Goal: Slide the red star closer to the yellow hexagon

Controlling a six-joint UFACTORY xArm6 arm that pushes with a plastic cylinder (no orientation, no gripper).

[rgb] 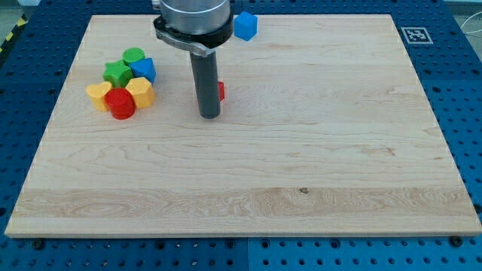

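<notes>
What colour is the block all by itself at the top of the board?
Blue. The lone block shows best in the camera view, right of the arm.

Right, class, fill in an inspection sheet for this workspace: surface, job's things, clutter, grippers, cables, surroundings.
Surface: pale wooden board, flat, bare over most of its area.
Job's things: red star mostly hidden behind the rod, only a red edge showing; yellow hexagon in the cluster at the view's left.
Clutter: green cylinder, green star, blue block, yellow heart, red cylinder; another blue block at the view's top.
Grippers: one, mine; my tip rests just in front of the red star.
Cables: a thin pale one at the view's top right corner, off the table.
Surroundings: blue perforated table; marker tag.
</notes>
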